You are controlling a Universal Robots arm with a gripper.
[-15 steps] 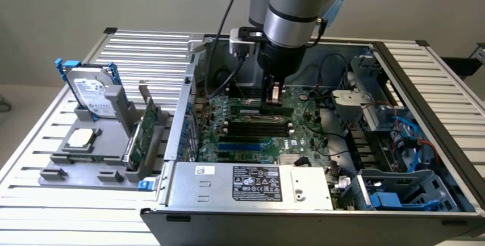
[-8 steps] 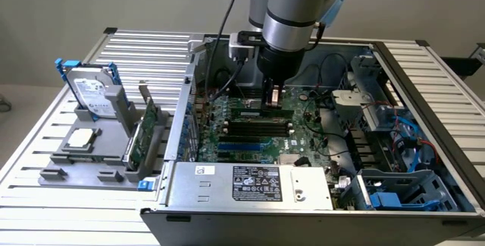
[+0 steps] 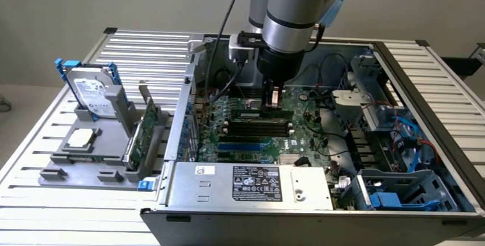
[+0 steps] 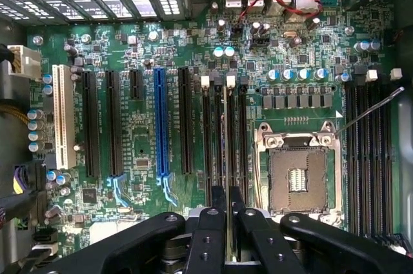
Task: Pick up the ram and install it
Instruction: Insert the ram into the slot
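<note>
Ram (image 4: 226,138), a long, thin green circuit-board stick, is pinched edge-on between the pressed-together fingers (image 4: 211,222) of the black two-fingered gripper (image 4: 227,200). In the exterior view the grey robot arm (image 3: 292,13) reaches straight down into the open grey metal computer case (image 3: 318,216). The stick stands over the bank of long black memory slots (image 4: 208,138) just beside the empty silver-framed processor socket (image 4: 298,177), between that socket and the blue expansion slot (image 4: 161,126). Its long axis runs parallel to those slots, so it looks lined up with the one whose white end latch (image 4: 230,81) sits at the end away from the fingers. Whether its lower edge already touches that slot I cannot tell.
</note>
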